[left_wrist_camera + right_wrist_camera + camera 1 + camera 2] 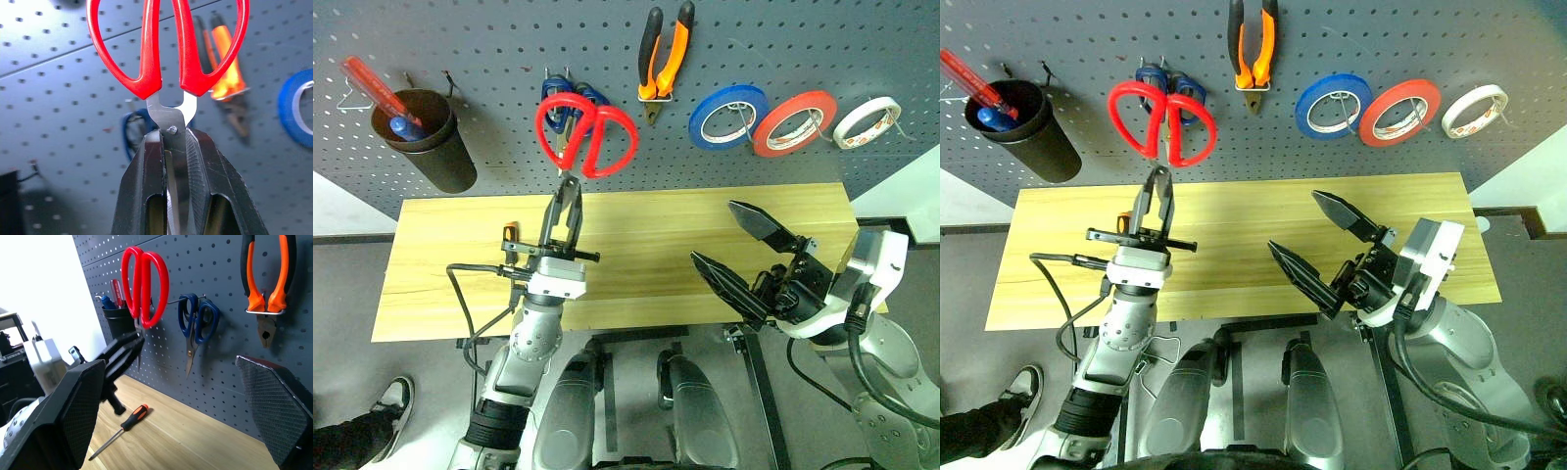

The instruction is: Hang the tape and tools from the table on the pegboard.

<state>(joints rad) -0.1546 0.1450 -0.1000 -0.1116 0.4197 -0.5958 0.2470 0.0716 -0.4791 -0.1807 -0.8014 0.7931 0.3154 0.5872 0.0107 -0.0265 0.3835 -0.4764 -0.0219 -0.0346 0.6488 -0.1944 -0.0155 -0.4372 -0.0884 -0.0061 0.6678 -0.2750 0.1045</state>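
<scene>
Red scissors (585, 137) are clamped by the blades in your left fingers (563, 211), handles up against the pegboard (489, 49); thread one loop over a free hook; right fingers (736, 259) gape wide above the counter (636, 235).

Red scissors (586, 137) upright, handles up, before the pegboard (489, 39); pliers (665, 61) and tape (866, 121) hung; screwdriver (122, 427) flat on the table (646, 250).

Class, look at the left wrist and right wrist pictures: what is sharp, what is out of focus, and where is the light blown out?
Left wrist view: the red-handled scissors and the gripper fingers are sharp; the pliers and blue tape roll on the pegboard behind are blurred. Right wrist view: the area beside the pegboard is washed out white, while the screwdriver on the table stays clear.
</scene>
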